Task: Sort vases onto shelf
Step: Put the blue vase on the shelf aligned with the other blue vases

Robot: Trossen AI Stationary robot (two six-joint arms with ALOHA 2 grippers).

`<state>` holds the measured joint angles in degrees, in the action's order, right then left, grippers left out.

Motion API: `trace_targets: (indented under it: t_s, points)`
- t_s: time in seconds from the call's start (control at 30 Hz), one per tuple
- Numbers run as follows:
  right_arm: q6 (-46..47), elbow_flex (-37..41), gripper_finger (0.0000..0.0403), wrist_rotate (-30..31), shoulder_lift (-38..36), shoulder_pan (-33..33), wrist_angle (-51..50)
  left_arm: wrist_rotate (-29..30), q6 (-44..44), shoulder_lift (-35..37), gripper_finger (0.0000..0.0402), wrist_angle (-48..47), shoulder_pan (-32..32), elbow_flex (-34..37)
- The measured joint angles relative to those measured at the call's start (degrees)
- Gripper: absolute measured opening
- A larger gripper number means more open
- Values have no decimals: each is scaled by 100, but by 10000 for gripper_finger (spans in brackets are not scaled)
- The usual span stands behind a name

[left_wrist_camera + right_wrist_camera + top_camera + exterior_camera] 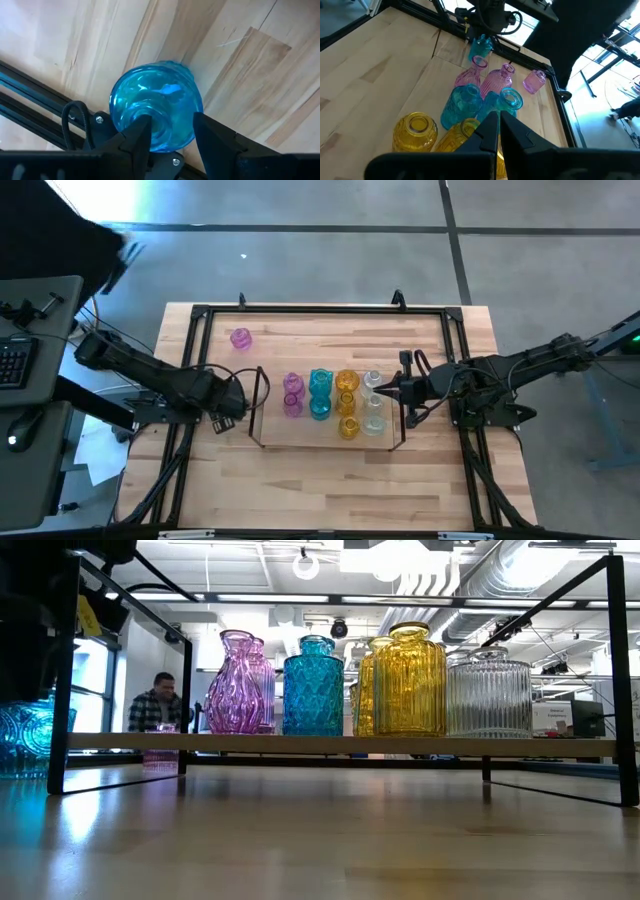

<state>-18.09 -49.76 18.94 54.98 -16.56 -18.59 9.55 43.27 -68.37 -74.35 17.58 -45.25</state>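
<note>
The shelf [262,442] stands mid-table and carries two pink [292,392], two teal [320,392], three yellow [347,402] and three clear [373,412] vases; they also show in the low view [312,688]. One pink vase [241,338] stands alone on the table at the far left. My left gripper [236,400], just left of the shelf, is part open around a teal vase [155,112], which also shows in the low view [22,738]. My right gripper [384,392] is shut and empty beside the clear vases; I cannot tell whether it touches them. My left gripper has the teal vase's narrow top [159,131] between its two fingers [139,136], one on each side. The fingers come from above, slanting down. The vase stands upright below them [481,47]; whether its base is on the table, I cannot tell.
A black metal frame [200,315] borders the table. Bare wood lies in front of the shelf [330,490] and behind it. A person [155,705] shows in the room beyond the table.
</note>
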Motion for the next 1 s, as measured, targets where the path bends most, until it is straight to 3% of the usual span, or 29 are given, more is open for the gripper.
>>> trace_targets:
  t_s: [0.17, 0.43, 0.7, 1.0]
  points:
    - [0, 0, 0, 0, 0, 0, 0, -77, 2, -3, 113, 22, 0, 84]
    - [0, 0, 0, -2, 2, 0, 0, -108, -140, -3, 16, -133, 0, 76]
    - [0, 0, 0, -2, 2, 0, 0, -235, -1, 80, 16, -443, 0, 14]
    - [0, 0, 0, -2, 2, 2, 15, -211, 238, 187, 16, -1222, 101, -902]
